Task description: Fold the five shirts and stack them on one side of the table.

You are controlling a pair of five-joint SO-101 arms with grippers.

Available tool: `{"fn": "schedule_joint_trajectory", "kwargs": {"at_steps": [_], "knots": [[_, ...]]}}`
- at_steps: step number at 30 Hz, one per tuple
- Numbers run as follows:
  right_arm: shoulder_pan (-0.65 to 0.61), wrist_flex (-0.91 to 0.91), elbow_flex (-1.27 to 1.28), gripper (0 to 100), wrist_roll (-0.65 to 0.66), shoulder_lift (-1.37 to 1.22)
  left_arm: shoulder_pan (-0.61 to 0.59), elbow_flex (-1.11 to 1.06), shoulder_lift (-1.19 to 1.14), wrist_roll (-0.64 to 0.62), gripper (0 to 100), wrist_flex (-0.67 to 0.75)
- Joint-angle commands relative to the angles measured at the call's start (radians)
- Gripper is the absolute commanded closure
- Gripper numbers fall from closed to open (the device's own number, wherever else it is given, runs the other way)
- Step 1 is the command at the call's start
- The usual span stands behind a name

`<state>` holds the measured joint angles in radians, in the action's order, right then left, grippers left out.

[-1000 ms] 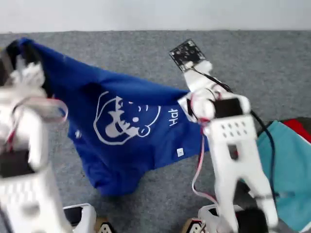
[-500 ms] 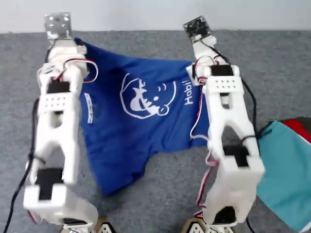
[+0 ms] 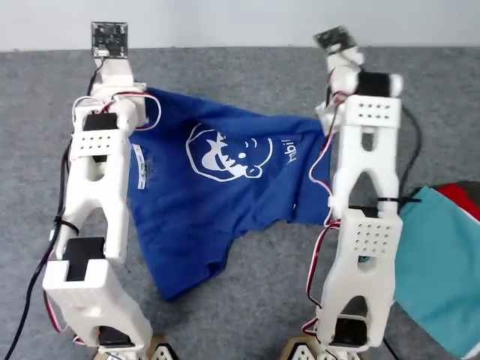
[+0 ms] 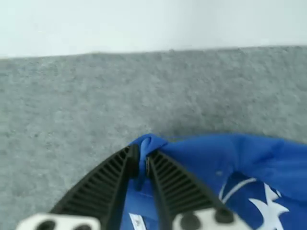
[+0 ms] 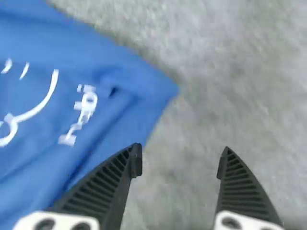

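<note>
Cloth of the blue shirt (image 3: 196, 219) pinched in the left gripper (image 4: 141, 162); right gripper (image 5: 181, 158) spread wide beside that shirt.

The right gripper (image 5: 181, 149) had its two black fingers (image 5: 108, 182) spread wide apart. Gray table (image 5: 240, 72) showed between the tips. One tip was at the edge of the blue shirt (image 5: 72, 86). The other tip was over the gray. The shirt lay flat, with white drawing (image 5: 29, 110) on it.
</note>
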<state>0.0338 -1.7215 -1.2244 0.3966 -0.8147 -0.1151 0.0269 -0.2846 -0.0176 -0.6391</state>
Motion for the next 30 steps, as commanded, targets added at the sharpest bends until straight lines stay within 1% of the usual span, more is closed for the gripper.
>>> {"fn": "schedule_joint_trajectory", "kwargs": {"at_steps": [1,3,8,12,14,15,16,18,21,22,23,25,26,29,30], "knots": [[0.042,-0.081,-0.107,74.0,0.009,0.074,0.023,0.054,0.014,-0.008,99,-0.037],[0.042,-0.081,-0.021,74.0,0.012,0.133,0.037,0.094,0.035,-0.005,97,-0.091],[0.005,-0.074,0.31,74.2,0.014,0.289,0.037,0.277,0.046,-0.008,84,-0.21],[-0.039,-0.073,0.46,74.2,0.052,0.386,0.021,0.42,-0.028,-0.008,83,-0.232],[-0.05,-0.073,0.505,74.2,0.057,0.429,0.017,0.489,-0.061,-0.009,83,-0.287],[-0.051,-0.073,0.522,74.2,0.057,0.449,0.018,0.529,-0.071,-0.009,83,-0.336],[-0.051,-0.073,0.542,74.2,0.057,0.467,0.02,0.568,-0.074,-0.009,83,-0.404],[-0.048,-0.073,0.595,74.2,0.058,0.506,0.041,0.644,-0.071,-0.009,83,-0.601],[-0.048,-0.073,0.726,74.2,0.063,0.579,0.097,0.728,-0.064,-0.002,83,-1.003],[-0.051,-0.073,0.775,74.2,0.063,0.607,0.112,0.743,-0.068,0.0,83,-1.119],[-0.053,-0.07,0.822,74.2,0.064,0.634,0.121,0.714,-0.06,0.0,83,-1.126],[-0.05,-0.048,0.913,74.2,0.064,0.688,0.117,0.575,-0.006,0.008,84,-1.126],[-0.047,-0.024,0.957,74.2,0.064,0.713,0.123,0.479,0.026,0.02,84,-1.125],[-0.024,0.056,1.109,74.2,0.064,0.783,0.193,0.122,0.157,0.106,84,-1.123],[-0.021,0.084,1.162,74.2,0.066,0.805,0.215,-0.001,0.203,0.115,84,-1.119]]}}
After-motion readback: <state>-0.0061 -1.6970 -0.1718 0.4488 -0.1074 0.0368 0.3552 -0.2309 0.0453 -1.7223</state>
